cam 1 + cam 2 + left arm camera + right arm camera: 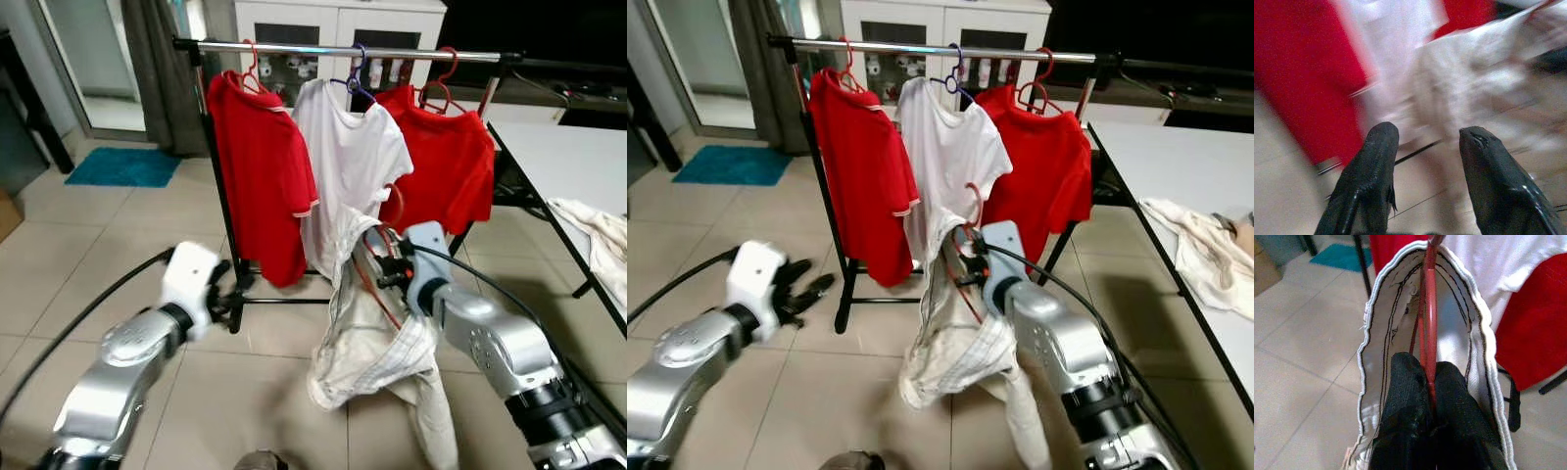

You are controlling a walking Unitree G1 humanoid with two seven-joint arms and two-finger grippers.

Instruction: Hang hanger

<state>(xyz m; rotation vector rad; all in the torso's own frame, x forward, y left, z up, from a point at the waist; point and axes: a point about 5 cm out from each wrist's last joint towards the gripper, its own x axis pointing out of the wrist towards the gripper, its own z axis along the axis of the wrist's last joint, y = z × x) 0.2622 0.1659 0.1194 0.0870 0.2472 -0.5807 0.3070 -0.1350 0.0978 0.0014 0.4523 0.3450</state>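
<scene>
Red plastic is what we are pinching: our right gripper (1431, 382) is pressing its two black fingers together on the thin bar of a red hanger (1429, 308), which is carrying a cream-white garment (367, 343). We are holding the hanger low in front of the clothes rack (333, 49), below the metal rail, with its hook near the hem of the white T-shirt (348, 157); the garment is drooping down toward the tiled floor (98, 245). That T-shirt is hanging between two red shirts, one to the left (260, 176) and one to the right (446, 166). Our left gripper (1425, 171) is hovering to the left of the garment with its fingers spread and nothing between them. A white table (573, 157) is standing to the right with a crumpled cloth (602, 235) on it.
</scene>
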